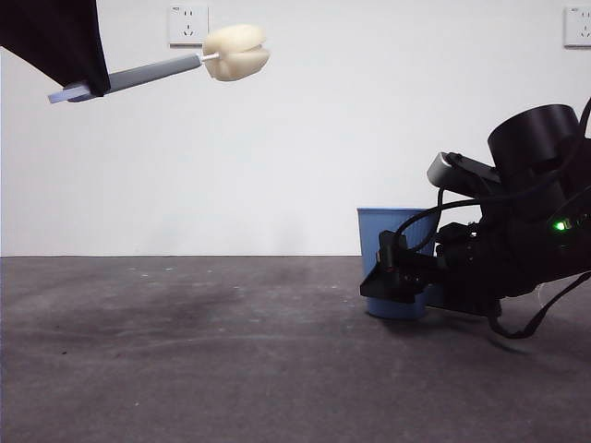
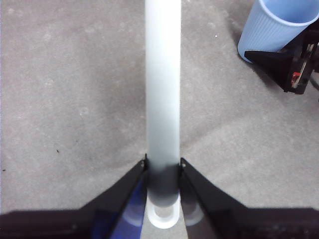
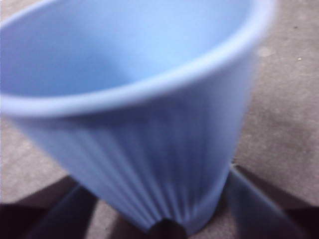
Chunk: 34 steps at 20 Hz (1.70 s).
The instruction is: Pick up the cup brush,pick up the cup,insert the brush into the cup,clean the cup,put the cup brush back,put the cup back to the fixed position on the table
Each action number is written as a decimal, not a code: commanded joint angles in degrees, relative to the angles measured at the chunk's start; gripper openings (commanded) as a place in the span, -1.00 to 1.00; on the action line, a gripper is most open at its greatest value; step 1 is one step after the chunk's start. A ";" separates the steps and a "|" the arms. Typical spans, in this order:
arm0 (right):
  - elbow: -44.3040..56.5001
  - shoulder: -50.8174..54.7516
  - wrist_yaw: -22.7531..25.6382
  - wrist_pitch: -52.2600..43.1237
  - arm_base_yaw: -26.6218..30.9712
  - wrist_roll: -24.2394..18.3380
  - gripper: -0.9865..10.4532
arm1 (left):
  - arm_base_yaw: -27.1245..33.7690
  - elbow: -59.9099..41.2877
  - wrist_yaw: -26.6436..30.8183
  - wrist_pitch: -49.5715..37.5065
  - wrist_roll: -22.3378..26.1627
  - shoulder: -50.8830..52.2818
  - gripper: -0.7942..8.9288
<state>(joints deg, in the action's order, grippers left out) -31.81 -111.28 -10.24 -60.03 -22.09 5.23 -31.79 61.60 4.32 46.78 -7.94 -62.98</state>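
Note:
My left gripper is high at the far left, shut on the grey handle of the cup brush. The brush's cream sponge head points right, well above the table. In the left wrist view the handle runs straight out between the closed jaws of that left gripper. The blue ribbed cup stands upright on the table at the right. My right gripper reaches in low from the right. In the right wrist view the jaws of this gripper stand open on both sides of the cup near its base.
A white wall with two sockets closes the back. The bulky black right arm with loose cables stands to the right of the cup. In the left wrist view the cup and the right gripper lie far off to one side.

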 commanded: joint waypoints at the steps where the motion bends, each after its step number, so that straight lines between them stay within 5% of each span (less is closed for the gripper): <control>1: -0.35 -0.48 0.17 -1.70 -0.50 0.52 -0.29 | -0.11 -0.04 0.13 -0.24 0.39 0.07 -0.85; 7: -0.37 -0.48 0.17 -1.29 -0.63 0.33 -0.51 | -0.11 -0.04 0.15 -0.17 0.48 0.07 -0.85; 10: -0.37 -0.48 0.11 -1.18 -0.63 0.26 -0.85 | -0.11 -0.04 0.15 -0.04 0.63 0.07 -0.85; 17: -0.37 4.98 0.13 4.55 -0.87 -0.85 -0.85 | -0.09 -0.04 0.24 3.43 4.07 0.07 -0.85; 25: -2.71 27.36 6.78 43.78 -2.10 -15.47 -0.85 | 0.07 -0.04 0.09 8.57 16.02 0.04 -0.85; 28: -8.39 32.68 12.11 60.22 -3.34 -23.04 -0.85 | 0.07 -0.04 0.09 12.76 22.67 0.04 -0.85; 34: -20.24 33.24 22.80 84.91 -6.67 -41.24 -0.85 | 0.07 -0.04 0.11 14.45 28.09 0.04 -0.85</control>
<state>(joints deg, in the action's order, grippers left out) -52.12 -77.87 12.25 24.95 -28.69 -30.96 -31.77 61.60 4.34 61.34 18.63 -62.98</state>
